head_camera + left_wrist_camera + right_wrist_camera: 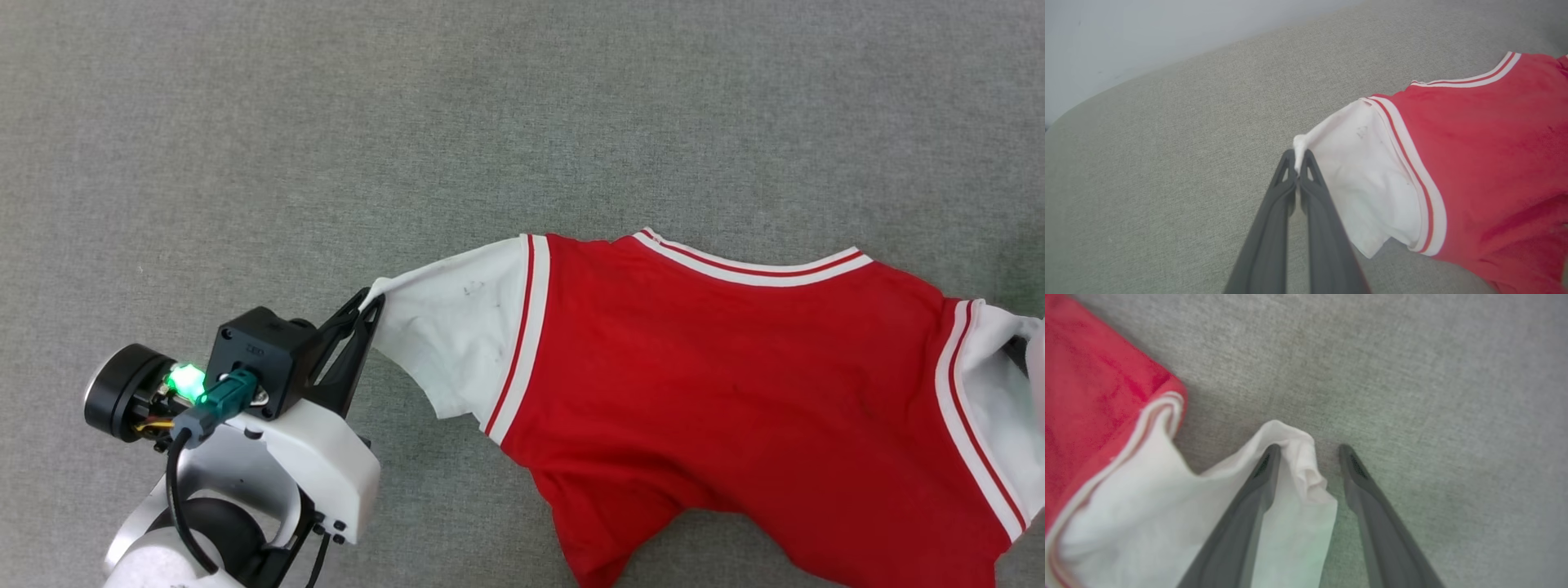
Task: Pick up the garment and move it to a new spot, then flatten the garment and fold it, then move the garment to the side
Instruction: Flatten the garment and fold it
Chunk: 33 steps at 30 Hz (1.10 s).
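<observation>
Grey woven worktop [326, 122] all round, with the garment [735, 367] stretched across it, collar [751, 269] away from me. I'm in the flattening step: my left gripper [1299, 163] is clamped on one white sleeve tip [1300, 145], my right gripper [1309, 449] stands open astride the other sleeve [1298, 486]. Next I reckon it must close, then both pull apart to draw the cloth taut

Garment [735, 384] on the fabric surface [326, 122]

Grey woven fabric surface [326, 122]; red garment [735, 367] with white sleeves spread on it.
</observation>
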Motion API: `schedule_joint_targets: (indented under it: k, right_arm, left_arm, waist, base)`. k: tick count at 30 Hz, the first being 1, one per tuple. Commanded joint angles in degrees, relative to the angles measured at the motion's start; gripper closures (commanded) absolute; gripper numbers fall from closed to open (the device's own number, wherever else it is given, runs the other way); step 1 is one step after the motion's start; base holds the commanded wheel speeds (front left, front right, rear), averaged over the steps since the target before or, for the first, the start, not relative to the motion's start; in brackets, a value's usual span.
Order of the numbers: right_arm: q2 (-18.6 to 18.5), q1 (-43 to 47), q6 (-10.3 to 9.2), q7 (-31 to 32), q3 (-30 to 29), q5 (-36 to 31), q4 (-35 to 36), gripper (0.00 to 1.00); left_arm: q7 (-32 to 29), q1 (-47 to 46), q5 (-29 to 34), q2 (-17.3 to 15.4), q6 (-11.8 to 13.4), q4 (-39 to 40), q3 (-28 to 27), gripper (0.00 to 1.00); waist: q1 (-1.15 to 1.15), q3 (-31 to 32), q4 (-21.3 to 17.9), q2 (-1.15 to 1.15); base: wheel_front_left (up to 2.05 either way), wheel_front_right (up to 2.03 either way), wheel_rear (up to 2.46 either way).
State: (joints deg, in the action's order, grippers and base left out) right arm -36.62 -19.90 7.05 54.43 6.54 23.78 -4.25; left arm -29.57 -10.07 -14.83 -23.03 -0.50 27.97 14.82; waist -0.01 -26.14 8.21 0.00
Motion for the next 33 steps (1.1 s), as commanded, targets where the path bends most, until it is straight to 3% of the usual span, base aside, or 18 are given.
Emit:
schedule_joint_targets:
  k: [1,13,33]
  right_arm:
    - [3.4,4.5,0.79,1.3,4.5,1.9,-3.1,1.00]
    - [1.5,0.4,0.42,-6.5,-0.4,0.9,-2.9,1.00]
    - [2.6,-8.0,0.42,-15.8,-7.6,-0.3,11.4,1.00]
  left_arm:
    - [0.3,-0.7,-0.1,0.0,-0.2,-0.2,0.1,1.00]
    - [3.0,1.6,-1.5,-1.2,0.9,-3.2,-3.0,1.00]
    - [9.8,-0.7,-1.7,-6.0,3.2,3.3,-13.8,1.00]
  waist:
    - [0.01,0.0,0.1,0.00]
    - [0.01,6.3,-2.6,0.00]
    - [0.01,17.6,-8.3,0.00]
  base:
    - [0.00,0.00,0.00]
    - [0.00,0.00,0.00]
    - [0.00,0.00,0.00]
